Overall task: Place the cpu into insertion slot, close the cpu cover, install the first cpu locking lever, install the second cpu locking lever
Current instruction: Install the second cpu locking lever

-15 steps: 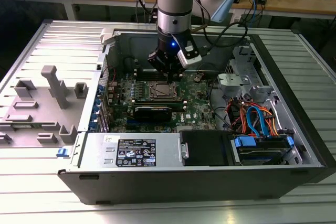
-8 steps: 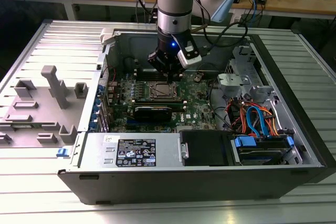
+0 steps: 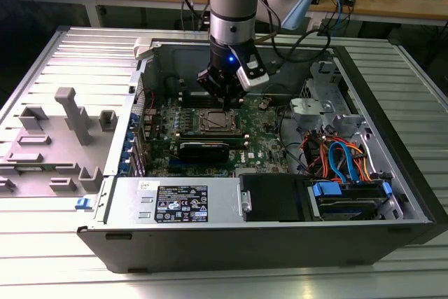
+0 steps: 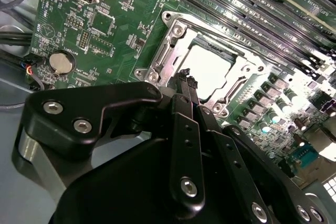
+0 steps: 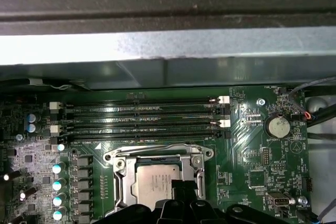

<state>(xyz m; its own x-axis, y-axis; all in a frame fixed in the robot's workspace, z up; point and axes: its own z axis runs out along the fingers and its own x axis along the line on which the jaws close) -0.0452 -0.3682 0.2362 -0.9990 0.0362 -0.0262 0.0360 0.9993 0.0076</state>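
The arm's gripper (image 3: 222, 96) hangs low inside the open computer case (image 3: 392, 173), directly over the far edge of the CPU socket on the motherboard (image 3: 269, 146). In the second wrist view the gripper (image 4: 189, 85) has its two black fingers (image 4: 185, 129) lying side by side with no visible gap at the tips, so the jaws appear pressed together, pinching nothing; the tips are small in frame, so this reading is fair rather than certain.

The cpu (image 5: 155, 179) sits seated in the socket, its silvery-grey top showing through the window of the cpu cover (image 5: 121, 174). In the second wrist view the cpu (image 4: 210, 69) is likewise framed by the cpu cover (image 4: 168, 51), which lies flat and closed over it. The fingertips hover just above the cover's far edge; whether they touch it cannot be told.

Beside the socket run the empty memory slots (image 5: 142, 121), and a coin battery (image 5: 276, 127) sits near the motherboard's corner. In the exterior view the case rests on a ribbed metal table (image 3: 63, 271), with grey fixture blocks (image 3: 70, 113) toward the table's edge on the exterior view's left.
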